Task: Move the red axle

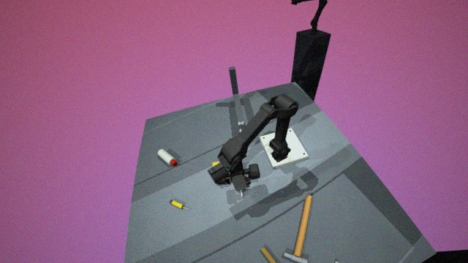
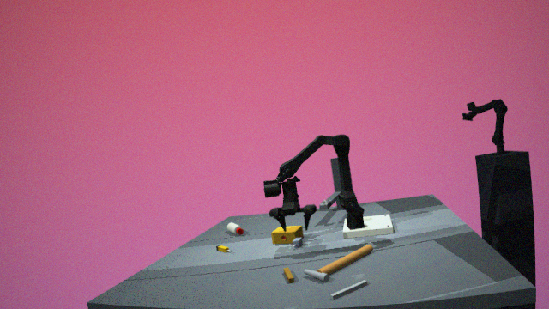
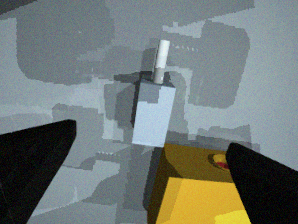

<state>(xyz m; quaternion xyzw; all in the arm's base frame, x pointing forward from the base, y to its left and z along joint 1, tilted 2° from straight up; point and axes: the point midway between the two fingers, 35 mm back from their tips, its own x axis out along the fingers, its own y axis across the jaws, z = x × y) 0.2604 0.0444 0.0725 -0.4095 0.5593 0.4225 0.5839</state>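
Matte black arm (image 1: pixel 252 126) (image 2: pixel 302 156) — blocky joints, tapered fingers — seemingly unmarked.

Light: dim and cool on the table (image 1: pixel 157 226) (image 2: pixel 180 279); source out of sight
Shadows: dark, blocky patches under the arm (image 1: pixel 252 128) (image 2: pixel 300 159)
Background: pink, lightly grainy
Close view: yellow block (image 3: pixel 200 197) bright on top, its side darker
Edges: slightly soft, jagged around shadows

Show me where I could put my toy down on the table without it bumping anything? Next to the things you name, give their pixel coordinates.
There looks to be room between the yellow screwdriver (image 1: pixel 177 204) (image 2: pixel 222 249) and the hammer (image 1: pixel 303 226) (image 2: pixel 346 260). It's crowded around the open gripper (image 2: pixel 295 229) (image 3: pixel 154 135), with the yellow beam (image 2: pixel 280 235) (image 3: pixel 200 200) and a small pale-blue block (image 2: pixel 297 243) (image 3: pixel 154 117) close by.
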